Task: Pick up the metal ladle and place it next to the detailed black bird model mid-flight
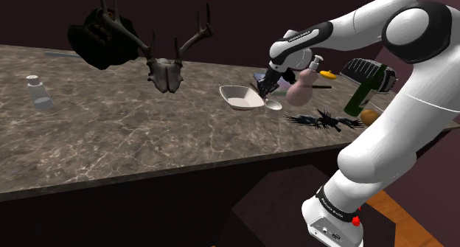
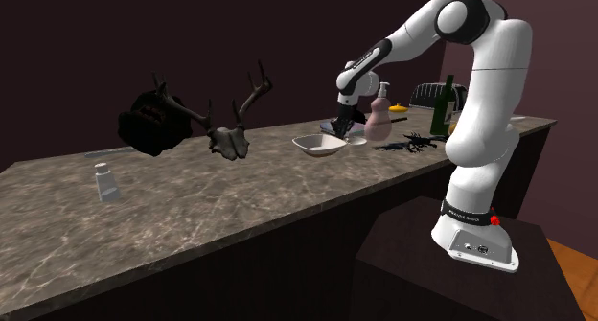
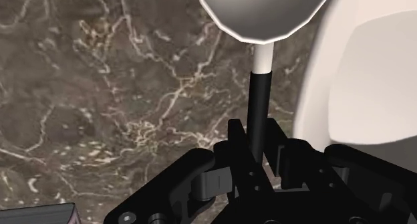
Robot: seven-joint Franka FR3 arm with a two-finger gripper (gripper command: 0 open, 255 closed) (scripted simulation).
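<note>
The marbled counter [image 1: 147, 135] carries a white dish [image 1: 242, 97] toward the shoulder view's right. The black bird model [image 1: 321, 121] lies nearer and further right. Between them is the ladle [image 1: 273, 104] — pale bowl, dark handle — just beside the dish. The gripper [image 3: 254, 132] has its fingers clamped on that handle.

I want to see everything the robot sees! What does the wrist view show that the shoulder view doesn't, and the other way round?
Wrist view: the black fingers clasping the ladle by its dark handle, up close. Shoulder view: the black bird model, antlered skull, shaker and white arm. Both: the ladle and the marble counter.
</note>
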